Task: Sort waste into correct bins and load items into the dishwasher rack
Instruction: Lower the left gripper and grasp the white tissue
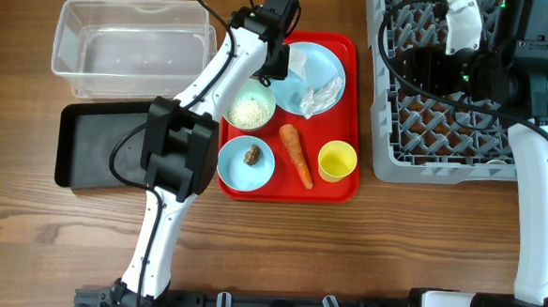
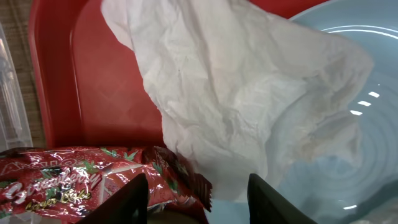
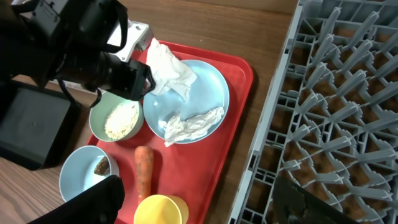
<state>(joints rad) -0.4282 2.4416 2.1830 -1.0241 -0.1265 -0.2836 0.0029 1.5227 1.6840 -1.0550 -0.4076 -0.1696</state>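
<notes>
Saw the left end effector (image 2: 198, 200) partly apart at the far left corner of the red tray (image 2: 106, 93), its fingers (image 2: 134, 199) flanking the tip of the red shiny wrapper (image 2: 74, 183) lying there beside the crumpled white napkin (image 2: 230, 93) draped over the rim of the light blue plate (image 2: 348, 155). Found the right end effector (image 3: 199, 202) wide and empty over the grey dishwasher rack (image 1: 425, 133).
</notes>
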